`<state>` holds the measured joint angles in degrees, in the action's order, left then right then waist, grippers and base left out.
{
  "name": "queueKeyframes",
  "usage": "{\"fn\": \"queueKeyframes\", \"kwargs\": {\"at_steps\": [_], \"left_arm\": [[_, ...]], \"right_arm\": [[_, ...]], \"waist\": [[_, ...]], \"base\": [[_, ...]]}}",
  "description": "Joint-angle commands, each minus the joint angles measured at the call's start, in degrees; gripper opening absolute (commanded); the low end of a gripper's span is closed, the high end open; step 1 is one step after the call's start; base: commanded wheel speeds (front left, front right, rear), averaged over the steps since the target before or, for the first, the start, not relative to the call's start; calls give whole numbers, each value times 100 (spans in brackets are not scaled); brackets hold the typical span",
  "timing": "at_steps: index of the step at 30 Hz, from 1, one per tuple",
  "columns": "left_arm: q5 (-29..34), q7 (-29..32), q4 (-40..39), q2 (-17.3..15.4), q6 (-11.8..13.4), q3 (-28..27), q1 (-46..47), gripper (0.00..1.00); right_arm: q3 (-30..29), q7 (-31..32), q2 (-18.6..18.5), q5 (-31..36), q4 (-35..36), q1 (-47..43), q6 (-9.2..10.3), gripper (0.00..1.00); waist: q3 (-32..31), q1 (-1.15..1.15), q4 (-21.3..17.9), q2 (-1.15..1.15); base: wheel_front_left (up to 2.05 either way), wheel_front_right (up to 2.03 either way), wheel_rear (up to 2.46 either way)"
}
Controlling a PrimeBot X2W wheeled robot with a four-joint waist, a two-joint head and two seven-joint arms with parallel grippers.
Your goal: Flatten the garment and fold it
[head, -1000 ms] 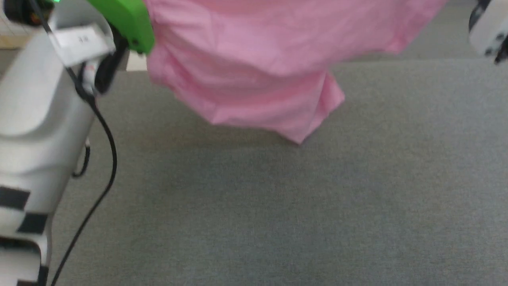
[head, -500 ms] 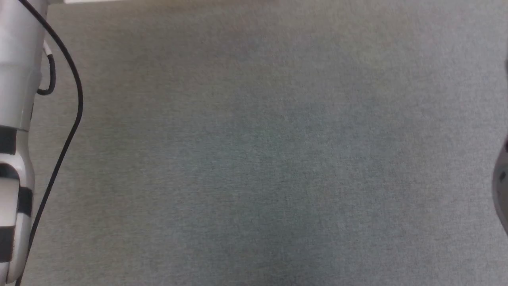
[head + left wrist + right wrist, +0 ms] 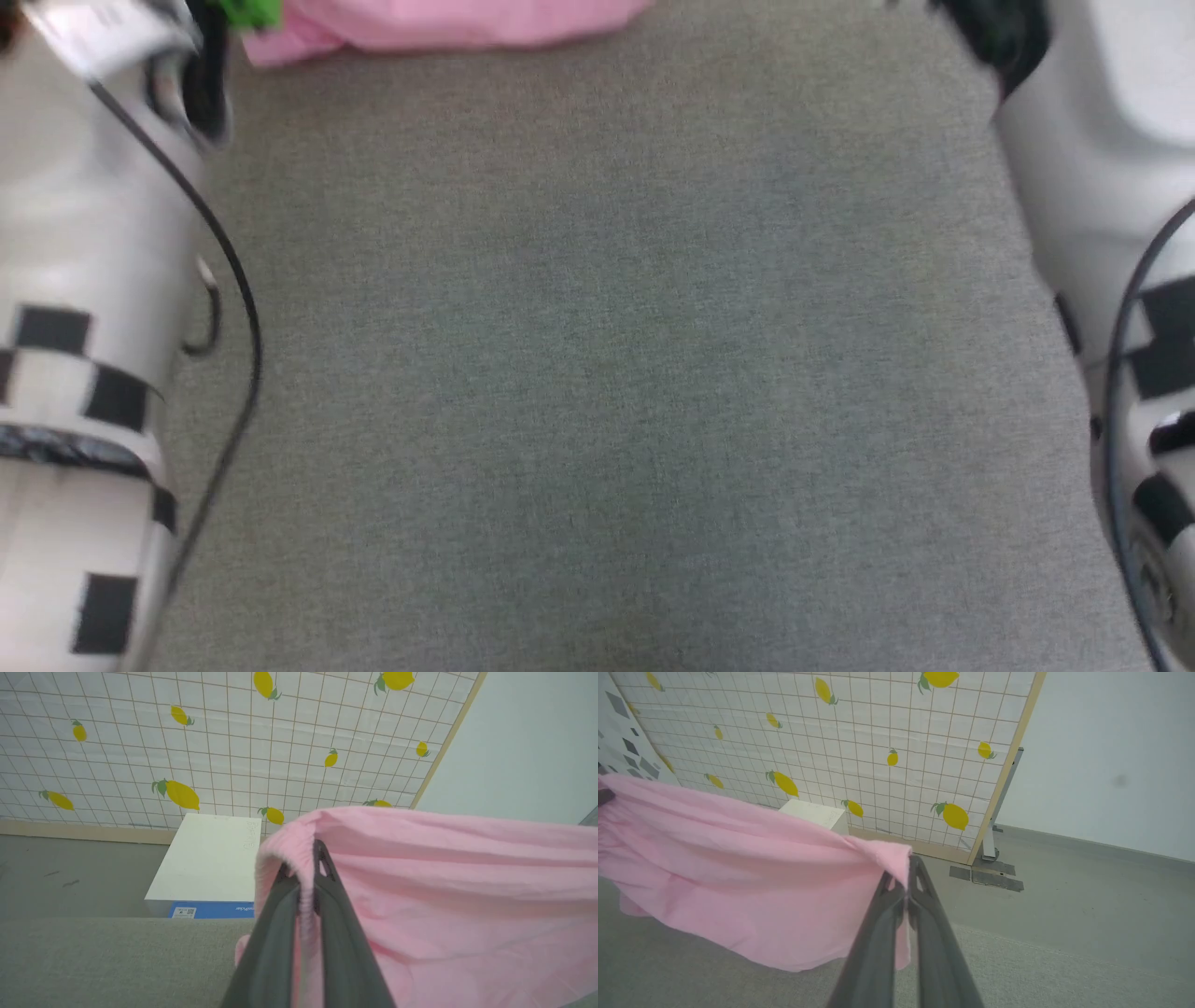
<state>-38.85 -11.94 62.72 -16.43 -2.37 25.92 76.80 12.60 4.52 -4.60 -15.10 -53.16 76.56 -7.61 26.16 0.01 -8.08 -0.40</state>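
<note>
Pink thin garment is hanging stretched between my two grippers over a grey cloth-covered table; my left gripper is clamping its ribbed hem, my right gripper is clamping the opposite edge, with a lemon-print screen and white box standing behind

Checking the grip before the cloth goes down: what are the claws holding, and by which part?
Both pinch the garment: left claw on a hemmed edge at one end, right claw on an edge at the other.
</note>
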Motion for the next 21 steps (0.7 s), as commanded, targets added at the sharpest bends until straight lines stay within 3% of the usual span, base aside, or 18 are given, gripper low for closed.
{"fn": "queueKeyframes", "kwargs": {"at_steps": [1, 8, 13, 21], "left_arm": [[-85, -106, 51, 76, -87, -8, -309, 0], [-213, -277, 37, 267, -303, 8, -1855, 0], [-206, -302, -416, 337, -335, 34, -3119, 0], [-51, -236, -2048, 91, 89, 143, -5126, 0]], "right_arm": [[192, -112, -64, -139, -22, -334, 12, 0], [970, -558, -363, -837, 419, -1954, 12, 0], [1057, -815, -689, -1335, 1081, -3500, 12, 0], [400, -537, -1000, -1421, 2689, -5980, 12, 0]], "waist": [[-297, -1, 149, 40], [-1110, -1, 270, 40], [-1733, -1, 336, 40], [-2487, -1, 357, 40]], "base": [[0, 0, 0], [0, 0, 0], [0, 0, 0], [0, 0, 0]]}}
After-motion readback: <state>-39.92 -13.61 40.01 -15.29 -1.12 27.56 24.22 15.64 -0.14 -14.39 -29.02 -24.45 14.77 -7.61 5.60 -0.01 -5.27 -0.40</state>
